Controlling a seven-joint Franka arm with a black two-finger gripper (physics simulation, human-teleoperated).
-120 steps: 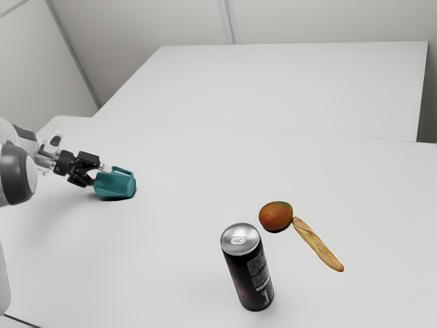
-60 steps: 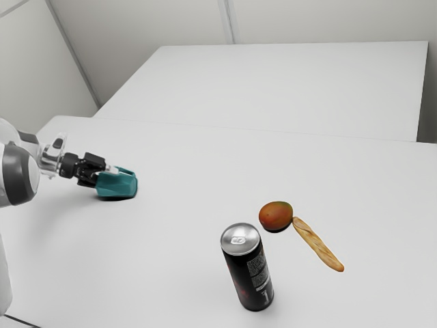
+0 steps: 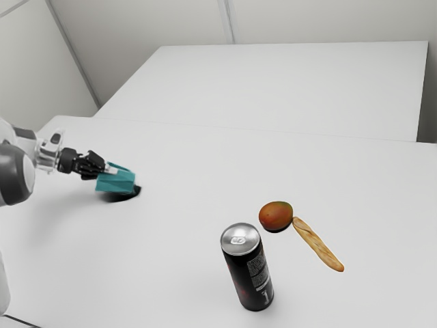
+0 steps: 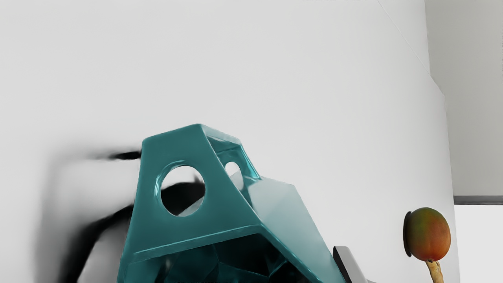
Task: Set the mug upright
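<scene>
Mug (image 3: 116, 182), sideways, clamped in the gripper (image 3: 109, 171) well apart from the can (image 3: 251, 273), needs slow turning mouth-up before release.

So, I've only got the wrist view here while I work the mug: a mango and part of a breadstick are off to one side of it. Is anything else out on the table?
Observer: Yes, the exterior view has a dark drinks can standing upright, nearer that camera than the mango.

Operator: Got it. I'm looking at the open mouth of the mug; which way does its closed end point from your side?

Observer: Toward the exterior view's right, away from the end effector.
</scene>
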